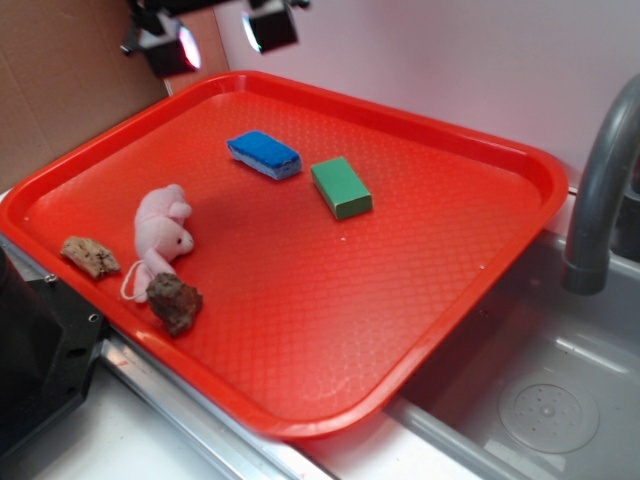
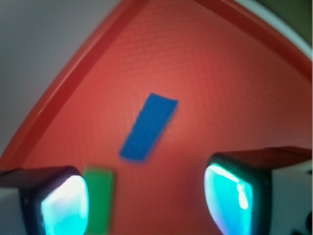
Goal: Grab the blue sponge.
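Gripper (image 2: 146, 196) above the red tray (image 1: 300, 400), jaws spread wide, nothing between them.

Blue sponge (image 1: 264, 154) lies flat on the tray toward its back rim, just beside the green block (image 1: 341, 187), not touching it. Wrist view: sponge (image 2: 149, 126) sits between the two fingers (image 2: 63, 205), well below. Pink plush toy (image 1: 163, 230) and two brown lumps (image 1: 174, 301) near the tray's front-left rim.

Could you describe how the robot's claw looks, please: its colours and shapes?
In the wrist view the claw has two rounded fingers in black housings, with glossy pads glowing cyan-white. In the exterior view they appear as black blocks with pale faces, tinged pink. No cables or markings are visible.
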